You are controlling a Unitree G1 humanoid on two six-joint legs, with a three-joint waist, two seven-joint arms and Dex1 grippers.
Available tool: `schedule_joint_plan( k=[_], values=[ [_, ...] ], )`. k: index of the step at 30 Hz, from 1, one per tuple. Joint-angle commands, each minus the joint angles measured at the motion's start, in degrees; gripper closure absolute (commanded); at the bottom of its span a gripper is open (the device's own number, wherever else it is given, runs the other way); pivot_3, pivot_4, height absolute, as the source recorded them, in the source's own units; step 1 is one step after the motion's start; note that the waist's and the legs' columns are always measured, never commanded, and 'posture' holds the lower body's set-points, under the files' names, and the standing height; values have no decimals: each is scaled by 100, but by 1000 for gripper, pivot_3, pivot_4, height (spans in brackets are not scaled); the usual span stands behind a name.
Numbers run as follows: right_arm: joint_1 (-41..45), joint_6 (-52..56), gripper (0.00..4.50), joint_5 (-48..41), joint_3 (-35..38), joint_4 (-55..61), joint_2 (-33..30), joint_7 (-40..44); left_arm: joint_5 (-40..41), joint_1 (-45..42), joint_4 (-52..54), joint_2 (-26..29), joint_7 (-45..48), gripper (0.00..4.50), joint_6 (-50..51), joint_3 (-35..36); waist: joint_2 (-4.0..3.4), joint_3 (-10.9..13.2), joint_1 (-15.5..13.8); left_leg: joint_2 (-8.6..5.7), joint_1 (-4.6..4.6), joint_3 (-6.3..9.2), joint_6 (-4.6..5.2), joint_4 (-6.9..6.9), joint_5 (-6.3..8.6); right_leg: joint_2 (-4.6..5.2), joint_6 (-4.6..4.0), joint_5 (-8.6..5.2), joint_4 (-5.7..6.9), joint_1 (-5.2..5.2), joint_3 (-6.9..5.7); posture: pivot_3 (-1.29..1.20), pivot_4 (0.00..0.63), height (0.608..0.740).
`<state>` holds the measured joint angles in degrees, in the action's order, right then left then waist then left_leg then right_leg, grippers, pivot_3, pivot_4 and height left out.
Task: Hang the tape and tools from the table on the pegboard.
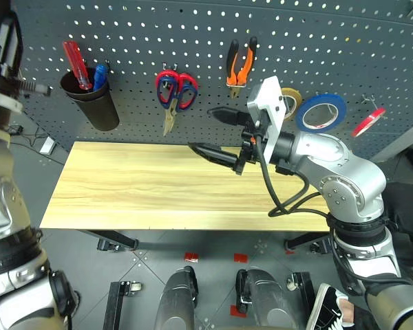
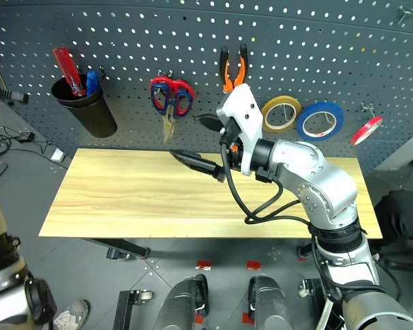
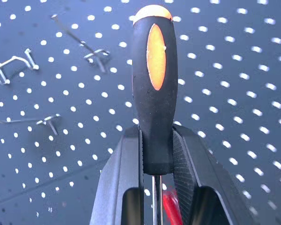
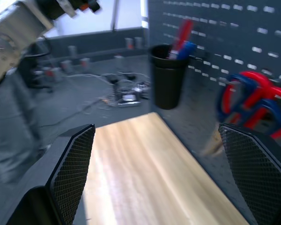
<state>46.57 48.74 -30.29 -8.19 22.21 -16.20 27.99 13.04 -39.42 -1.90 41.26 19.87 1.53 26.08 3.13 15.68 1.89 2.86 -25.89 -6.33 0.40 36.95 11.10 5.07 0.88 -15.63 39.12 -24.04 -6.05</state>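
My left gripper (image 3: 157,143) is shut on the screwdriver (image 3: 154,84) by the lower end of its black-and-orange handle, held up close to the pegboard (image 3: 234,70) near bare wire hooks (image 3: 96,54). In the head views this arm is raised at the far left. My right gripper (image 1: 215,134) stands open over the middle of the table (image 1: 124,185), holding nothing. On the pegboard (image 1: 124,27) hang the orange-and-black pliers (image 1: 239,65), the thin red tape (image 1: 368,122), and red- and blue-handled scissors (image 1: 175,93) together.
A black cup (image 1: 93,100) on the board's left holds a red-handled screwdriver and a blue tool. A blue roll (image 1: 321,112) and a yellow roll (image 2: 281,113) hang right of the pliers. Cables lie on the floor at the left.
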Motion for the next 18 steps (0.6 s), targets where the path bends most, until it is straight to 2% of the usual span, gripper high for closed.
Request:
schedule_joint_plan(
  k=[1, 5, 8, 13, 18],
  values=[
    [251, 133, 0, 261, 0, 162, 99, -478, -168, -628, -855, -104, 111, 3993, -897, -338, 5, -14, 2, -1, 0, -2, 0, 0, 0, 0, 0, 0, -1, 0, 0, -117, 167, 740],
    [519, 343, 0, 449, -83, 149, 268, -789, -452, -1361, -2402, -377, 159, 3993, -1929, -737, 10, -24, 21, -5, -1, -6, 3, 5, -1, 1, 1, 1, -1, 1, -1, -157, 171, 740],
    [554, 491, 0, 417, -62, 231, 325, -807, -473, -1546, -2965, -432, 162, 3993, -2317, -806, 11, -26, 93, -4, -1, -10, 4, 5, -1, 1, 3, 2, -2, 0, 1, -169, 175, 740],
    [513, 771, 0, 338, 8, 419, 321, -874, -420, -1484, -3336, -512, 48, 3993, -2645, -767, 11, -26, 228, -2, -3, -11, 4, 3, -2, 3, 3, 2, -4, -5, 2, -203, 191, 740],
    [489, 920, 0, 320, 51, 509, 325, -896, -365, -1135, -3190, -581, -215, 3993, -2740, -631, 10, -27, 342, -1, -3, -10, 5, 4, -2, 4, 3, 2, -1, -4, 5, -216, 198, 740]
  ],
)
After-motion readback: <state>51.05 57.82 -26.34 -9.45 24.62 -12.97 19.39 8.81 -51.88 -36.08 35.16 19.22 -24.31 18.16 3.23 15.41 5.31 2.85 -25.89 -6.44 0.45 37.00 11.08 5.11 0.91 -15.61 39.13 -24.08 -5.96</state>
